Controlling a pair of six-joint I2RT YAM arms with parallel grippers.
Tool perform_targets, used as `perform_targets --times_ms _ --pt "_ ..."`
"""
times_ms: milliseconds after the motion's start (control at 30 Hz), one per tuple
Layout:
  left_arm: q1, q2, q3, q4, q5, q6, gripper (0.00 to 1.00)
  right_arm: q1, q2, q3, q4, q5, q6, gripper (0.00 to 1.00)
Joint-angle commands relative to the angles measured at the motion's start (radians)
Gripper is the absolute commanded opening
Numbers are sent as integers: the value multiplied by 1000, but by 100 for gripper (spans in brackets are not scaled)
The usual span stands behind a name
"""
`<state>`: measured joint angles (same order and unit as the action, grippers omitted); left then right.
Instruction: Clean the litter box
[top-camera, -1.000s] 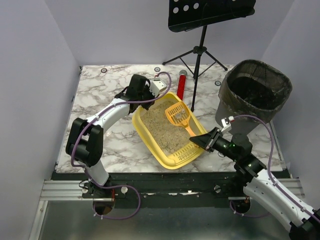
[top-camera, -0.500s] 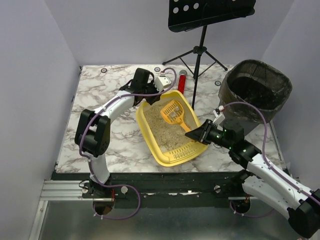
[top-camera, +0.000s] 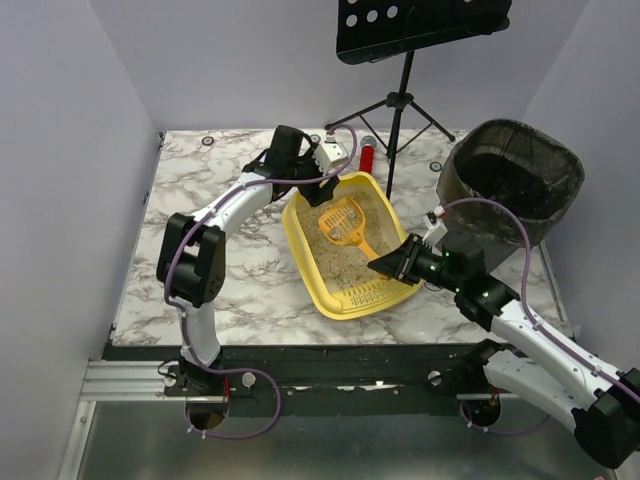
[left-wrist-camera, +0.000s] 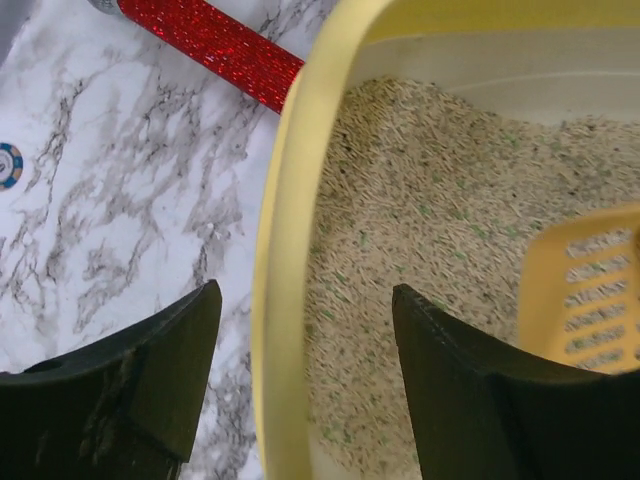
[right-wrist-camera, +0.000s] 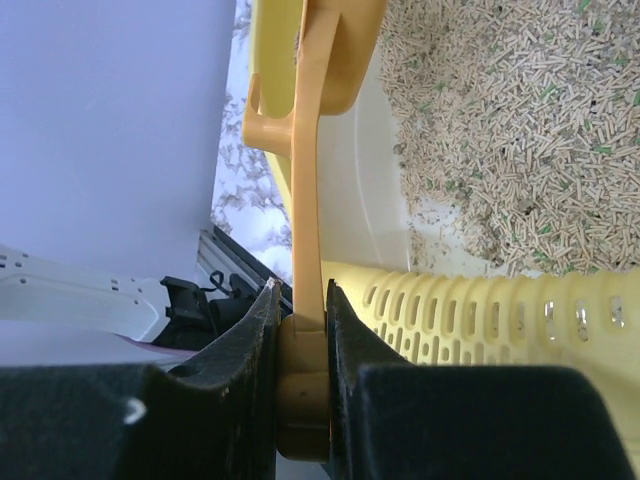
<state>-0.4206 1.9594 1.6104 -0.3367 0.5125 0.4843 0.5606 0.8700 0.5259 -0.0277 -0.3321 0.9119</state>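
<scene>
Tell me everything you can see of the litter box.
The litter box is a yellow plastic tray with rounded corners, raised walls and a slotted lip at its near end. It sits askew on the marbled table, holding beige pellet litter with bare floor by the lip. The open left gripper straddles its far rim; the scoop, held by the right gripper, reaches in over the lip.
</scene>
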Motion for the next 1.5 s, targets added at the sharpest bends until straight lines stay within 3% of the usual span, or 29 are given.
perform_targets --times_ms 0,100,233,367,467,633,867,1033,1200,1467 --pt "2 -218 -142 120 -43 -41 98 -8 -89 -49 18 37 33 1" --pt "-1 -337 -240 220 -107 -142 99 -8 -103 -108 92 77 87 1" --pt "-4 -439 -270 261 -387 -349 99 -10 -89 -141 137 15 151 1" --pt "-4 -502 -285 191 -633 -562 99 -10 -138 -237 237 71 306 1" --pt "-4 -547 -328 111 -693 -714 99 -10 -184 -256 262 45 326 1" --pt "-6 -636 -487 137 -603 -924 99 -8 -282 -271 205 111 349 1" --pt "-7 -697 -610 126 -620 -1000 99 -8 -299 -167 111 77 268 1" --pt "-18 -708 -633 127 -588 -1015 99 -8 -309 -47 -47 174 242 1" --pt "-53 -683 -616 94 -598 -1013 99 -8 -235 52 -51 249 280 1" --pt "-84 -645 -622 91 -605 -1036 99 -8 -108 230 -72 231 223 1"
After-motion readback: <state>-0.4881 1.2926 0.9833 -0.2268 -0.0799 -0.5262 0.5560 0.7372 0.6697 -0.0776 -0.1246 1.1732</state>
